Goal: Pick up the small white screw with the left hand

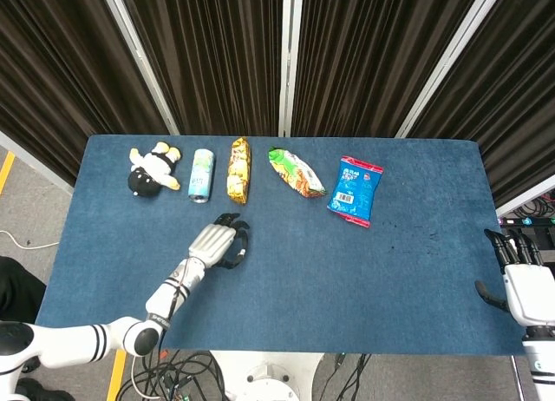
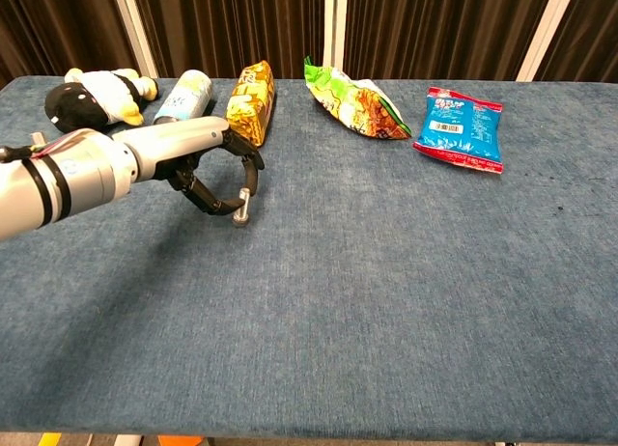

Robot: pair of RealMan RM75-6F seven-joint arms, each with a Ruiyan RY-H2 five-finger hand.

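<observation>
My left hand [image 2: 198,156] reaches over the blue table's left half, fingers curled downward; it also shows in the head view [image 1: 217,242]. A small white screw [image 2: 241,214] is pinched between the thumb and a fingertip, low over the cloth; whether it touches the cloth I cannot tell. In the head view the hand hides the screw. My right hand [image 1: 520,279] stays beyond the table's right edge, fingers apart and holding nothing.
Along the back stand a row: a black-and-white plush toy [image 2: 92,97], a light can [image 2: 183,97], a yellow snack pack [image 2: 251,103], a green bag [image 2: 352,98] and a blue packet [image 2: 459,127]. The blue table cloth [image 2: 386,272] lies bare in front.
</observation>
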